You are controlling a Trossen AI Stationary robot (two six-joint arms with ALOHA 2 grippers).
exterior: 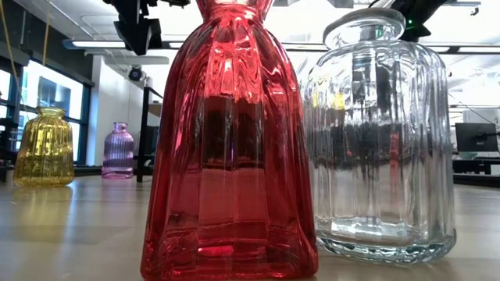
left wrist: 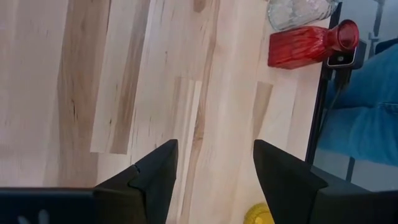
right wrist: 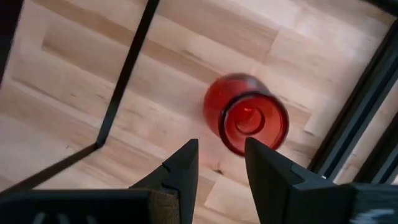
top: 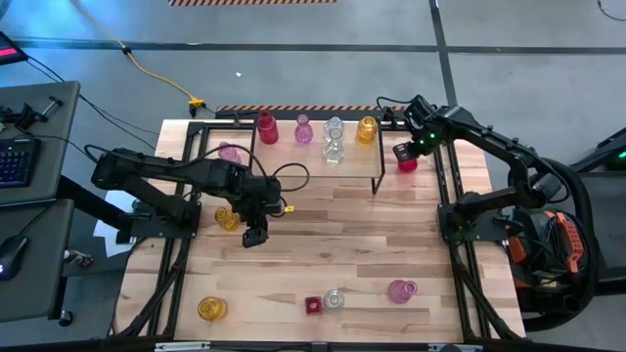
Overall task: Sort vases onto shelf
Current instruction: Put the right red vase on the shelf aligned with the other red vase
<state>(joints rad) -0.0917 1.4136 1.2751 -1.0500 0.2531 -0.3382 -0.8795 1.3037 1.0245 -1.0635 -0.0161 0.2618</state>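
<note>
Red vase (top: 407, 163) is sitting on the table just beside the shelf's (top: 293, 156) right leg, under the right gripper (top: 404, 154). High view: four vases are standing along the shelf's far edge — red (top: 266, 128), pink (top: 303, 130), clear (top: 334, 127), yellow (top: 367, 129) — with another clear one (top: 334, 152) just in front. A pink one (top: 230, 153) is sitting by the shelf's left end; whether on or under it, can't tell. Left gripper (top: 254, 235) is hanging over mid-table, near a yellow vase (top: 227, 218). Yellow (top: 211, 309), red (top: 313, 305), clear (top: 335, 298) and pink (top: 400, 290) ones are waiting at the near edge.

Low view: near red (exterior: 229, 148) and clear (exterior: 380, 136) vases are filling the frame; nothing new on the arms.

Left wrist view: left fingers (left wrist: 152, 180) are spread, nothing between them, bare wood below.

Right wrist view: right fingers (right wrist: 180, 171) are spread and empty, looking down on the red vase's mouth (right wrist: 249, 120), which is lying slightly off the gap's line.

Step in hand, I'd say: right arm lining up a pick on that red vase. Next move is calling for a small re-centre, descent, a pinch on the neck, then a lift clear of the shelf leg (right wrist: 127, 71) before placing up top.
</note>
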